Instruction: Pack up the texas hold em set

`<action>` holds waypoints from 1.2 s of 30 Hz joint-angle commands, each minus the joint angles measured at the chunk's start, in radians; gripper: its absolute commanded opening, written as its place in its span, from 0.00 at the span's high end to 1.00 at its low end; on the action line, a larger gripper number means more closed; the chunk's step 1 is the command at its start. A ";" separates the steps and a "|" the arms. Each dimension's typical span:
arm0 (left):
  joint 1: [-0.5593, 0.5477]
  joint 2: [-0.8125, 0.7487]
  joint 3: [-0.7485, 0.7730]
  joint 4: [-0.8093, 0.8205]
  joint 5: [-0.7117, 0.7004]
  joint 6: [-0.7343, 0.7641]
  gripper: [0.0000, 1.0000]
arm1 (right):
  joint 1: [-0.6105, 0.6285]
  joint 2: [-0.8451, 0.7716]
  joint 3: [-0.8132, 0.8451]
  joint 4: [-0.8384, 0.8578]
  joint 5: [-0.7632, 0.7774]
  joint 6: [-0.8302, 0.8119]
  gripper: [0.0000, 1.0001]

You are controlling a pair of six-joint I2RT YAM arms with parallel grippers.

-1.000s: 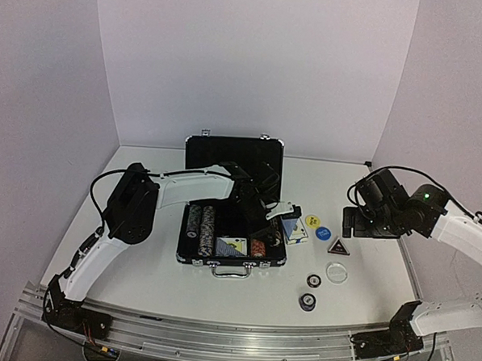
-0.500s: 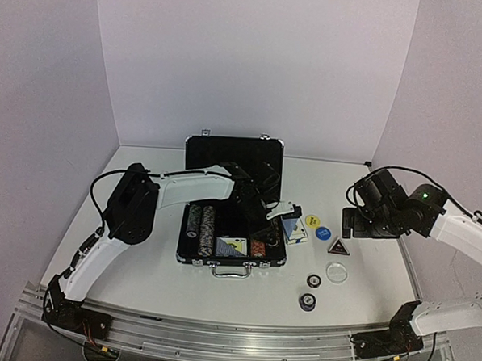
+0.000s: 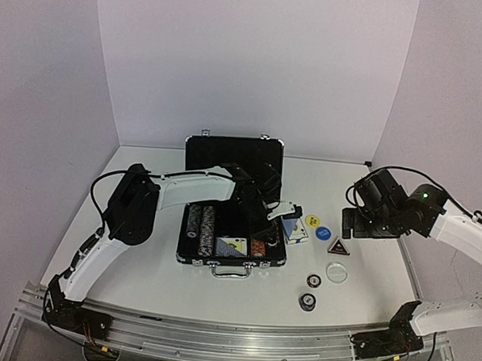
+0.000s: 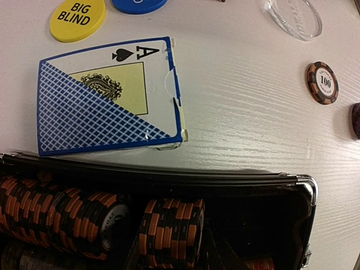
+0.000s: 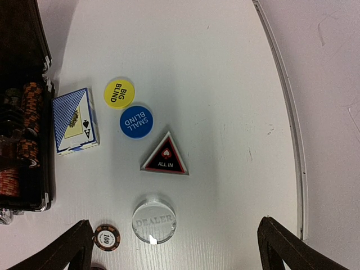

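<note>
Just beside left pincer, card deck

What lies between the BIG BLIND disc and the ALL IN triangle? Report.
The blue SMALL BLIND disc lies between the BIG BLIND disc and ALL IN triangle, shown in the right wrist view.

Top cam sits high over the near edge of the white table, angled down and forward, whole setup in shot. Left wrist cam looks straight down, really close, at the right rim of the black briefcase with silver edges. Right wrist cam looks down from higher. Both wrist views share the blue-backed card deck, yellow round disc and clear round disc.
</note>
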State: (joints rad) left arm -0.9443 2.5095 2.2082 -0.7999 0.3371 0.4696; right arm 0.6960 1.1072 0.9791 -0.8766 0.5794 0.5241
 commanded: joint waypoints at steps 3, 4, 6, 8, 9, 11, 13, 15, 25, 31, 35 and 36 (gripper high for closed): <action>-0.002 -0.054 -0.002 0.034 -0.022 -0.017 0.65 | -0.002 -0.001 0.001 0.003 -0.002 -0.007 0.02; -0.003 -0.061 -0.002 0.034 -0.021 -0.017 0.64 | -0.002 -0.001 0.001 0.003 -0.002 -0.007 0.02; -0.002 -0.075 -0.006 0.034 -0.016 -0.017 0.60 | -0.002 -0.001 0.002 0.004 -0.002 -0.007 0.02; -0.002 -0.091 -0.010 0.035 -0.013 -0.018 0.57 | -0.003 0.001 0.003 0.004 -0.005 -0.007 0.02; -0.002 -0.097 -0.013 0.036 -0.012 -0.019 0.57 | -0.003 0.003 0.003 0.004 -0.005 -0.007 0.02; -0.002 -0.109 -0.014 0.036 -0.015 -0.020 0.53 | -0.002 0.006 0.003 0.005 -0.007 -0.009 0.02; -0.003 -0.124 -0.014 0.035 -0.014 -0.022 0.52 | -0.003 0.008 0.004 0.005 -0.007 -0.008 0.02; -0.004 -0.140 -0.015 0.039 -0.010 -0.023 0.51 | -0.002 0.008 0.004 0.007 -0.010 -0.009 0.02; -0.004 -0.253 -0.081 0.077 0.033 -0.060 0.04 | -0.002 0.007 0.002 0.011 -0.048 -0.018 0.02; -0.004 -0.385 -0.248 0.207 0.056 -0.164 0.00 | -0.002 0.018 -0.010 0.034 -0.188 -0.095 0.02; -0.004 -0.526 -0.467 0.413 -0.082 -0.340 0.00 | -0.002 0.086 -0.002 0.122 -0.382 -0.204 0.02; -0.004 -0.565 -0.534 0.465 -0.133 -0.390 0.00 | -0.001 0.108 -0.002 0.155 -0.417 -0.223 0.02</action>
State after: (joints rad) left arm -0.9440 2.1241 1.8558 -0.5763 0.3459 0.2852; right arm 0.6945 1.1459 0.9791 -0.8414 0.3734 0.4222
